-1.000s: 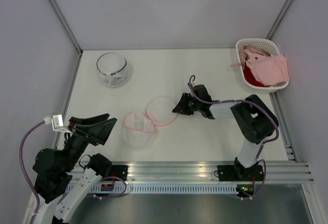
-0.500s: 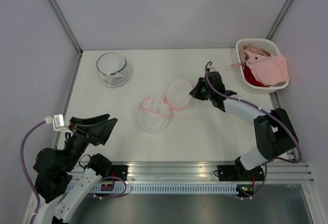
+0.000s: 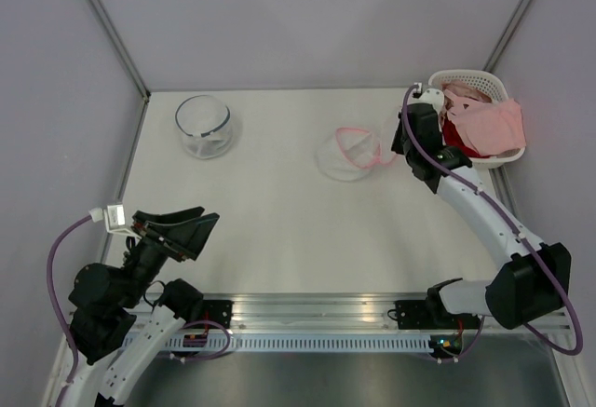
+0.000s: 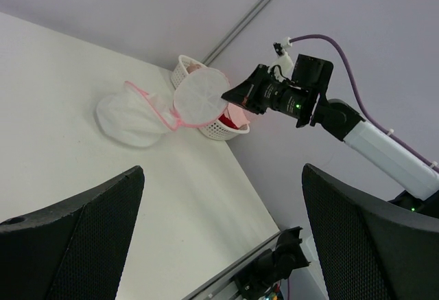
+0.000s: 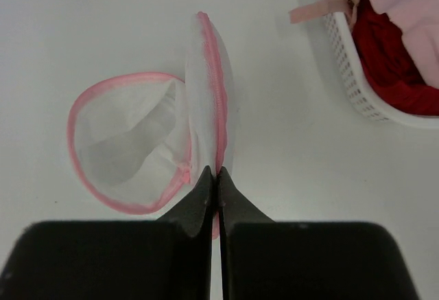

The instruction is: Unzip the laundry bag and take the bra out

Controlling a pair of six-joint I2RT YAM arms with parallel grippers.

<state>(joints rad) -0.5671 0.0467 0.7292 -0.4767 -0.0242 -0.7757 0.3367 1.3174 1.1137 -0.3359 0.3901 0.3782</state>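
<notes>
Your right hand [image 5: 217, 174] is pinching the pink rim [image 5: 217, 94], likely the firmest hold on this limp, light laundry bag [image 5: 130, 142].

Bright, even, diffuse light fills all three views. The white counter [image 3: 279, 211] carries only faint, soft shadows. Focus is sharp; the right wrist's near jaws read flat black, detail lost.

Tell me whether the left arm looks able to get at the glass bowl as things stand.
Probably yes. The left arm, jaws open, sits at the near left; the glass bowl stands farther back on the same side, with nothing between them. Its full reach can't be judged from here.
</notes>
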